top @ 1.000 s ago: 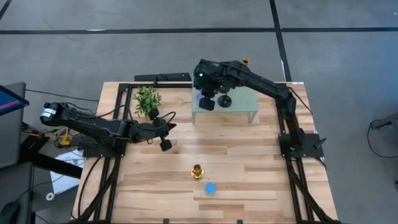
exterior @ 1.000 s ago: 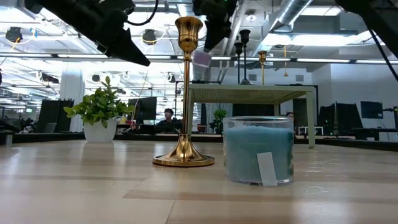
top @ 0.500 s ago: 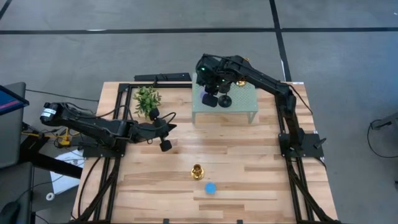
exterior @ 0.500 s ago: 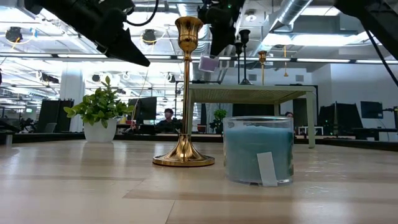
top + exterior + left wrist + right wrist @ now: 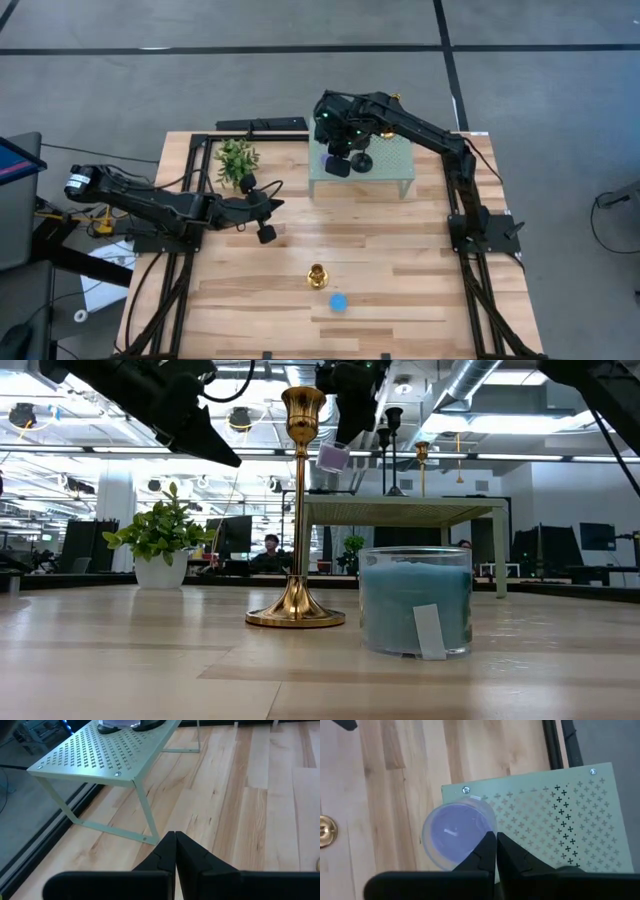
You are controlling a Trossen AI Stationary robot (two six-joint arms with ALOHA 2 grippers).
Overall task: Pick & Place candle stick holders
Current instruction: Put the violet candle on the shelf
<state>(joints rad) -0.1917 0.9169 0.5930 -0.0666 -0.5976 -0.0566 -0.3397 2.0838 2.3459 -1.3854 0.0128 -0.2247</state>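
The right gripper hung over the left end of the pale green perforated shelf, which stood near the far edge of the bench, right of its middle. In the right wrist view its fingers were pressed together, pinching the rim of a small purple cup held above the shelf's corner. The low view showed the cup dangling just above the shelf top.

A black holder stood on the shelf just beside the right gripper, and a gold holder showed at the shelf's far edge, partly hidden by the arm. In the low view both stood upright on the shelf, the black one nearer the cup and the gold one beside it.

Another gold holder stood upright on the bench toward the near edge, about midway along it, with a blue candle jar just beside it on the near side. The fourth holder could not be made out.

The left gripper waited above the bench left of centre, its fingers closed on nothing. A potted plant sat near the far left corner.
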